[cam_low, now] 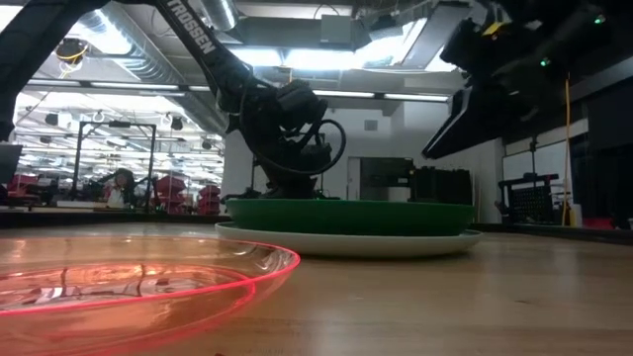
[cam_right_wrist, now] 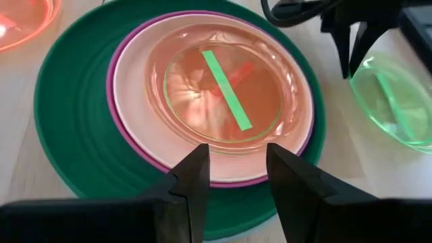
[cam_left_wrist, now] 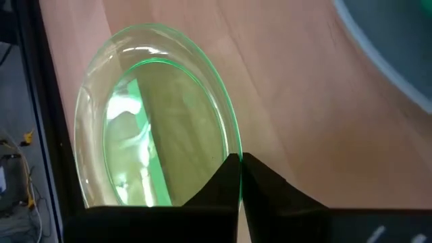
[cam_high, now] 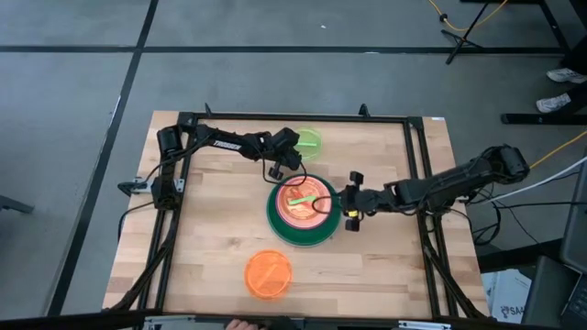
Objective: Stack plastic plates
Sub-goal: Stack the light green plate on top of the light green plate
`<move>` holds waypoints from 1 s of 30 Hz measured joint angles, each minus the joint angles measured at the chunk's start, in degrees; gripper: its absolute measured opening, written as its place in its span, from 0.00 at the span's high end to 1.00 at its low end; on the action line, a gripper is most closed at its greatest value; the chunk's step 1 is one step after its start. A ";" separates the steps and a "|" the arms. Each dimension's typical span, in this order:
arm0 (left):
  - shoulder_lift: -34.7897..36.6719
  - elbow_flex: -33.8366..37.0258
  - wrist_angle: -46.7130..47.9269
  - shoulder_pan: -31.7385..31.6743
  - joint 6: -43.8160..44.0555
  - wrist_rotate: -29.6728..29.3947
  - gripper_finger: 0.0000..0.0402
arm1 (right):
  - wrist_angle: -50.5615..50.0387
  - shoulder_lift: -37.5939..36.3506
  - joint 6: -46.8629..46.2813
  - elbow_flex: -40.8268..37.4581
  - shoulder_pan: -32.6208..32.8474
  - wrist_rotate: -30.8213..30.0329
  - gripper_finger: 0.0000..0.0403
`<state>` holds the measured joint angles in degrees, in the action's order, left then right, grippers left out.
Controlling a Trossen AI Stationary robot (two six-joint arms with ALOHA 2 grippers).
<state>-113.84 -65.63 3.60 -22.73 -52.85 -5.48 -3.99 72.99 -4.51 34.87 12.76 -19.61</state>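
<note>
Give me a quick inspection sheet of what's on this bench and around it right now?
Surface: wooden table inside a black frame.
Job's things: stack at centre, dark green plate under magenta, peach and small clear plates; light blue plate beneath it; loose translucent green plate at the far edge; orange plate near the front.
Clutter: nothing seen.
Grippers: left gripper, fingers together at the green plate's rim; right gripper, fingers apart at the stack's edge.
Cables: black leads on both arms; yellow cable on the floor.
Surroundings: grey floor, shoes at the right edge; open workshop behind.
</note>
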 joint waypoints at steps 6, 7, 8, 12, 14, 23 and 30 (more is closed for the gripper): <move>0.13 0.00 0.13 0.35 0.77 -0.79 0.99 | -0.52 0.00 -0.04 0.00 3.74 -3.98 0.66; 0.31 0.00 0.38 0.47 1.26 -1.24 0.99 | -0.74 0.00 -0.15 0.00 4.32 -4.44 0.66; 0.44 0.00 0.44 0.65 1.59 -1.63 0.99 | -0.75 0.00 -0.23 0.00 4.95 -5.06 0.66; 1.69 0.02 1.02 1.23 2.77 -1.97 1.00 | -0.74 0.00 -0.40 0.00 7.31 -7.17 0.66; 2.69 -0.02 0.73 1.54 3.35 -2.10 1.00 | -0.78 0.00 -0.39 0.00 8.19 -7.91 0.66; 10.41 0.00 4.23 4.12 4.80 -2.80 1.00 | -3.42 0.00 -2.78 0.00 10.63 -8.27 0.66; 15.75 -0.02 9.36 10.28 6.49 -3.44 1.00 | -7.32 -0.37 -4.50 0.00 11.28 -9.44 0.66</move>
<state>-98.10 -65.64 12.96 -12.45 -46.35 -8.92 -11.31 72.62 -9.01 34.87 24.05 -29.05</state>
